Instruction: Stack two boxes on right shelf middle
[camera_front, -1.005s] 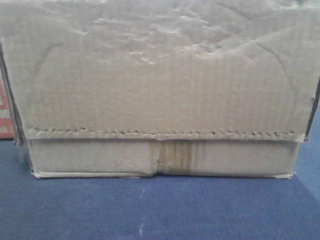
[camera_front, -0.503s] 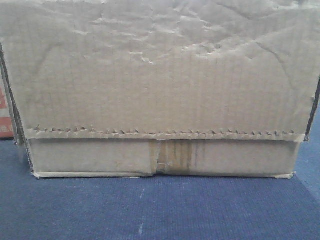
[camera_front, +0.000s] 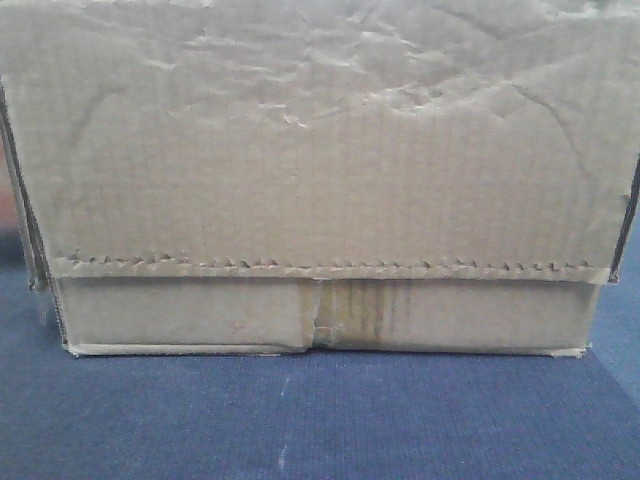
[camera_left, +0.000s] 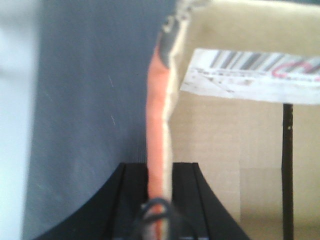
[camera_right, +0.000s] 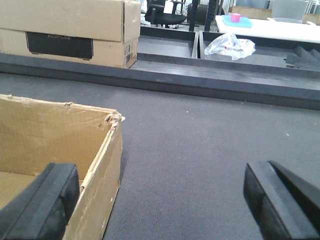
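On the blue-grey woven surface (camera_front: 300, 420): a wrinkled brown cardboard carton (camera_front: 320, 150) is seen resting, and almost the whole front view is filled by it.
Carton flap: a jagged lower edge (camera_front: 300, 266) is shown running across the front, lapped over the panel below.
Carton seam: a yellowish tape strip (camera_front: 355, 312) is seen at the centre, just under the flap.
Left gripper (camera_left: 160, 170): it is clenched on a thin upright cardboard wall (camera_left: 159, 115), with one black finger (camera_left: 131, 200) pressed against each side. Whether this wall belongs to the carton of the front view cannot be told.
Inside that wall: a white barcode label (camera_left: 250, 75) is stuck on the brown inner face.
Right gripper (camera_right: 160, 195): it is released, with its black pads (camera_right: 47, 200) spread wide. One pad is seen at the torn corner of an open carton (camera_right: 60, 135), the other over bare dark carpet (camera_right: 200, 140).
Beyond the open carton: a larger closed cardboard box with a black panel (camera_right: 65, 30) and a crumpled clear plastic bag (camera_right: 230, 45) are seen, both well apart from it.
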